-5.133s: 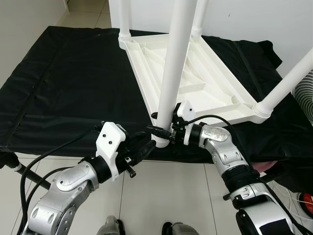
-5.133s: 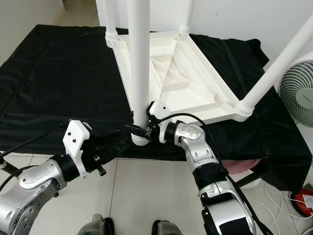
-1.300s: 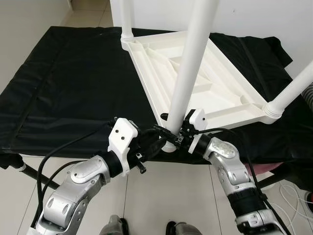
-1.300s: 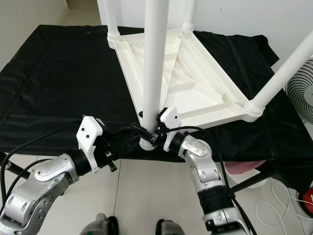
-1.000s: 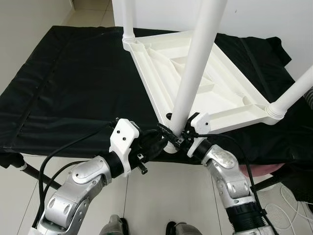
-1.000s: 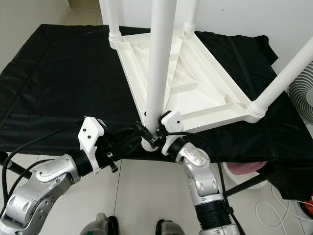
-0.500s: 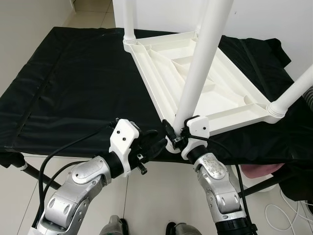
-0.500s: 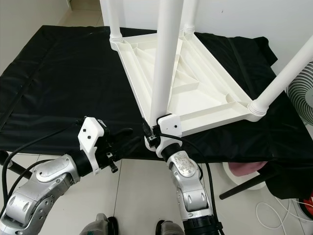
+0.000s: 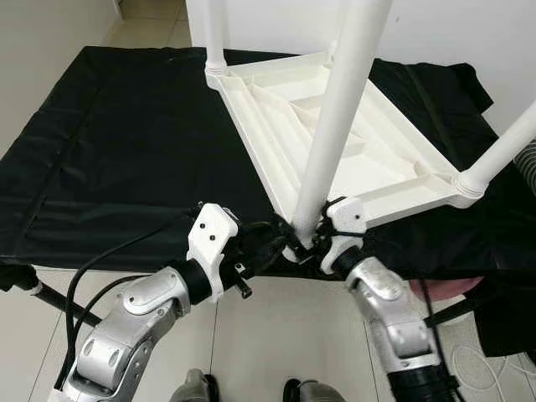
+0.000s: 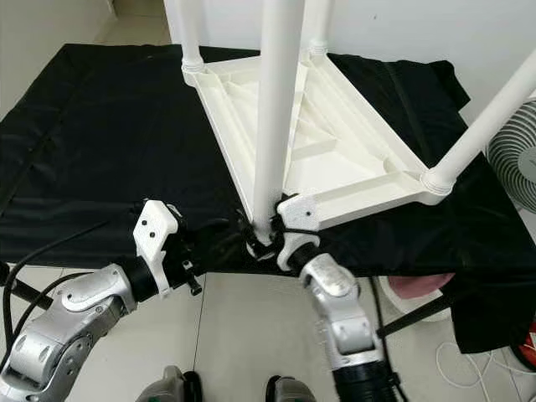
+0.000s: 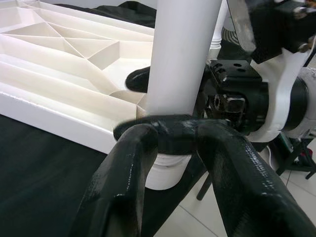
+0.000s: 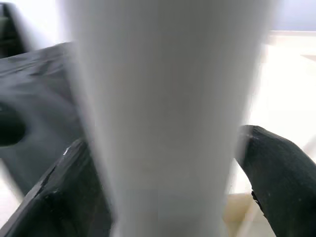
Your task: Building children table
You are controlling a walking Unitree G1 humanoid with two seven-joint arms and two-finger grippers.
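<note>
A: Right gripper (image 12: 163, 168) clamped on the near leg (image 9: 335, 126), one black finger on each side of it, low by the corner socket.

B: And the left gripper (image 11: 170, 136)?

A: At the same leg from the other side, fingertips apart, it seems.

B: Legs?

A: Four white ones, all cut off at the top, standing up from the upturned tabletop (image 9: 335, 142), which lies on the black cloth (image 9: 109, 142). A fan (image 10: 512, 167) shows beyond the tabletop's far right corner.

The table leg (image 12: 163, 113) is blurred, its top cut off.
</note>
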